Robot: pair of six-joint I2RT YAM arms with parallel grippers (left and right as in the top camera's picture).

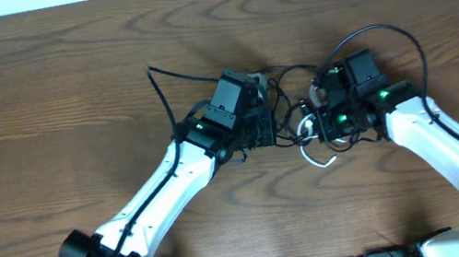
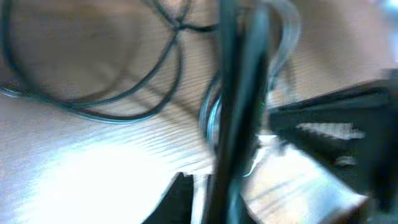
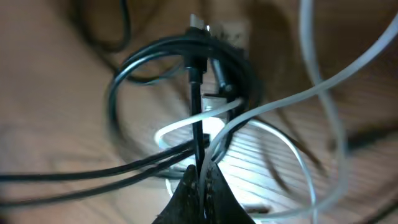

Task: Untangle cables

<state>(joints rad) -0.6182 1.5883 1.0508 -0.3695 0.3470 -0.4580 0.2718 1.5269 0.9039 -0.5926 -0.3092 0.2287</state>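
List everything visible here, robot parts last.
black cable: one, black, looped mid-table between the grippers
white cable: one, white, tangled with it
table: one, brown wood, under everything
arms: two, white and black, entering from the overhead view's bottom corners
left gripper: one, black, left of the tangle, state unclear
right gripper: one, black, right of the tangle, shut on the black cable

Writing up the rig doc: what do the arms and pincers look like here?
The left arm and right arm have white links, black joints and wrist housings, green lights near the wrists, and thick black wires looping off them. The right pincer has dark tapered fingers; the left pincer looks dark too.
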